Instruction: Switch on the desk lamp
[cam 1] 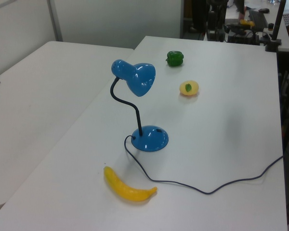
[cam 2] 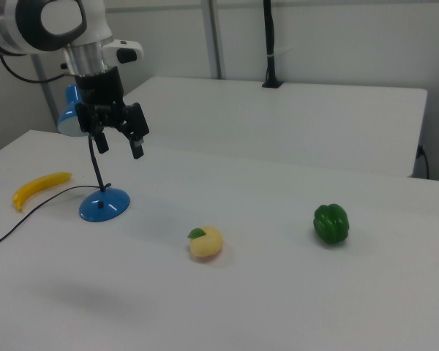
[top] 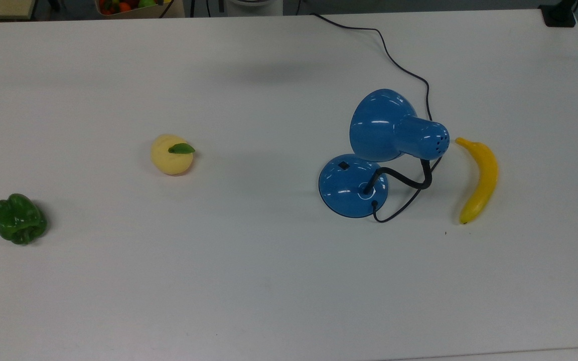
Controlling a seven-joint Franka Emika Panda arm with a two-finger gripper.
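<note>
The desk lamp stands on the white table with its glossy blue domed base [top: 353,186] and its bell-shaped shade [top: 384,125] on a curved black gooseneck. A small black switch [top: 343,164] sits on the base, on the side under the shade. In the left view the base [cam 1: 151,138] and shade [cam 1: 137,77] show clearly. In the right view my gripper [cam 2: 119,140] hangs open, high above the table and in front of the lamp's shade [cam 2: 69,121], with the base [cam 2: 104,205] below it. Nothing is between the fingers [cam 2: 137,145].
A yellow banana [top: 479,180] lies just beside the lamp at the top view's right. The lamp's black cord [top: 409,70] runs off to the table's far edge. A yellow fruit with a leaf [top: 172,154] and a green pepper [top: 19,218] lie at the top view's left.
</note>
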